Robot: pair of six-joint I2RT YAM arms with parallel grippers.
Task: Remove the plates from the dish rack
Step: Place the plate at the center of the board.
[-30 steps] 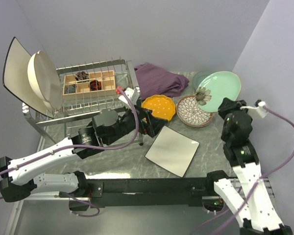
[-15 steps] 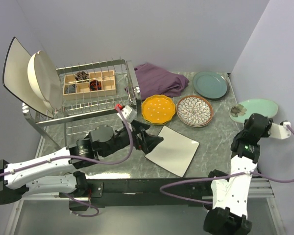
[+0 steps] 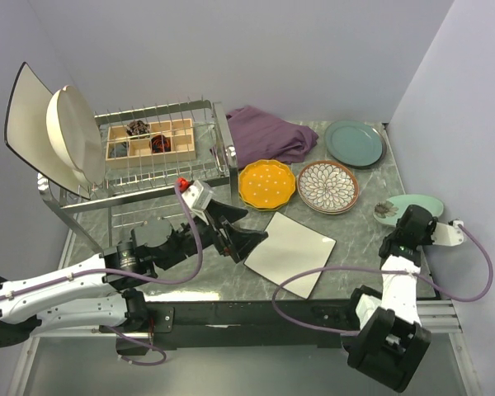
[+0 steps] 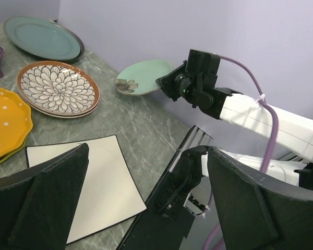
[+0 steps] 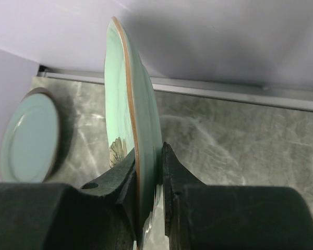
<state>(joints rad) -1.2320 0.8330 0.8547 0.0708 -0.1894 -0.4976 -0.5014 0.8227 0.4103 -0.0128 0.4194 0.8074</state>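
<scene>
Standing at the back left of the grey marbled tabletop (image 3: 361, 238), two-tier silver wire dish rack (image 3: 148, 169). The upper tier carries one large white square plate with a dark rim (image 3: 25, 107) and one round cream plate (image 3: 70, 136). Both are upright at the left end, the cream one covering part of the square one. A small wooden compartment box (image 3: 148, 138) sits on the same tier; its dark contents are too small to identify. The lower tier is partly screened by the left arm.

Lying flat on the tabletop:
- second white square plate (image 3: 290, 252);
- orange dotted scalloped plate (image 3: 266, 183), with a lime-yellow rim just showing beneath it in the left wrist view;
- round brown-patterned plate (image 3: 327, 186);
- teal-green round plate (image 3: 355, 143).

A crumpled purple cloth (image 3: 268, 132) lies behind them, just beside the rack.

Pale mint round plate with a flower print (image 3: 429, 200), at the right edge, part hidden under the right wrist. Whether it touches the tabletop cannot be told.

Right fingers (image 5: 177, 172) are clenched on its rim, one on either face. The right arm rises from its base at the near right, wrist bent toward the plate.

Left fingers (image 4: 47, 198) are spread wide, released and grasping nothing, over the left side of the flat square plate. The left arm stretches high above the tabletop from the near left.
</scene>
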